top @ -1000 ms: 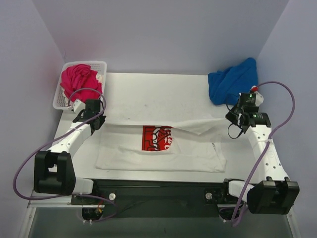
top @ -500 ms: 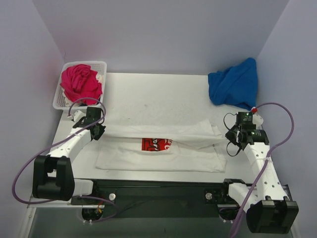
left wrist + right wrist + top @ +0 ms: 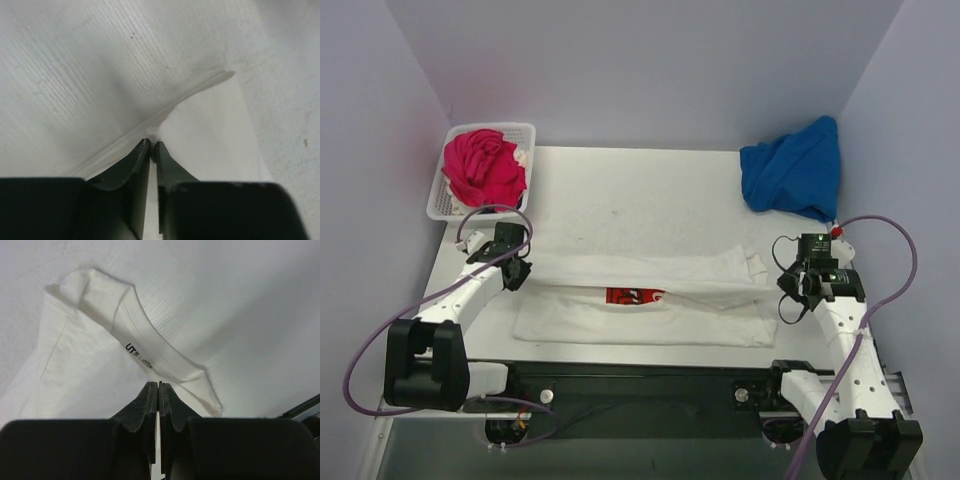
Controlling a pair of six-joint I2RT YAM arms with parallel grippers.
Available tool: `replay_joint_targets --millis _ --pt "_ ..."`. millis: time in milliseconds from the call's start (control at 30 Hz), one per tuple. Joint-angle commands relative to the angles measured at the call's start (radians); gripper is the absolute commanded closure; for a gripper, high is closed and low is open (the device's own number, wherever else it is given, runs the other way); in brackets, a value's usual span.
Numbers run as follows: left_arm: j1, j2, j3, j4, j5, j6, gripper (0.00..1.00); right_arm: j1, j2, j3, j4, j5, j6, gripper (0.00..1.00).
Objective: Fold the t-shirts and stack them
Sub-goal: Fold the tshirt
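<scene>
The big white shirt lies spread across the near part of the table, stretched between the two grippers. Its far edge is folded toward them in a long band that covers all but a strip of the red print. The left gripper is down at the shirt's left end. Its fingers are only a thin crack apart and their tips sit right at a corner of the folded edge, with bare table beyond them. From here I cannot tell whether any cloth is caught between them. The right gripper is held up above the table at the shirt's other end with its fingers pressed together. A sliver of white shows between them, so it looks pinched onto the cloth. Just beyond its tips the collar stands up a little, a small label showing inside it. Well past the right gripper, in the far corner, a blue shirt sits bunched in a heap. Beyond the left gripper is a white basket holding a crumpled pink shirt.
</scene>
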Motion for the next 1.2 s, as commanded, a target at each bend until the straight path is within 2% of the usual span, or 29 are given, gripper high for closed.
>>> replay_joint_targets --millis 0,33,67,100,167,200,233,333,500,700,867,1167 --pt "0.018 -0.009 -0.022 -0.004 -0.035 -0.019 0.72 -0.01 0.031 -0.025 -0.041 0.011 0.018 1.0" --pt "0.016 -0.008 -0.03 -0.008 -0.035 -0.024 0.68 -0.008 0.033 -0.03 -0.042 0.008 0.024 1.0" --pt "0.018 -0.008 -0.043 -0.013 -0.038 -0.036 0.54 -0.008 0.031 -0.033 -0.047 0.007 0.031 1.0" --pt "0.018 -0.011 -0.047 -0.022 -0.041 -0.042 0.45 -0.008 0.028 -0.037 -0.053 0.008 0.034 0.89" --pt "0.018 -0.014 -0.054 -0.022 -0.053 -0.05 0.34 -0.008 0.021 -0.048 -0.061 0.022 0.051 0.73" --pt "0.019 -0.014 -0.053 -0.018 -0.056 -0.051 0.3 -0.008 0.018 -0.054 -0.062 0.027 0.054 0.59" --pt "0.019 -0.016 -0.05 -0.013 -0.056 -0.052 0.28 -0.007 0.018 -0.057 -0.062 0.022 0.055 0.58" --pt "0.018 -0.008 -0.034 0.036 -0.021 -0.029 0.27 0.022 0.024 -0.05 -0.056 0.031 0.058 0.57" --pt "-0.007 0.018 -0.011 0.11 0.056 0.027 0.26 0.223 0.047 -0.028 -0.029 0.071 0.041 0.58" --pt "-0.05 0.023 -0.01 0.156 0.094 0.074 0.26 0.407 0.117 -0.067 0.023 0.013 0.066 0.7" --pt "-0.061 0.024 -0.019 0.17 0.103 0.096 0.26 0.438 0.186 -0.106 0.057 -0.03 0.107 0.75" --pt "-0.065 0.055 -0.017 0.183 0.12 0.108 0.26 0.455 0.323 -0.119 0.155 -0.13 0.123 0.69"
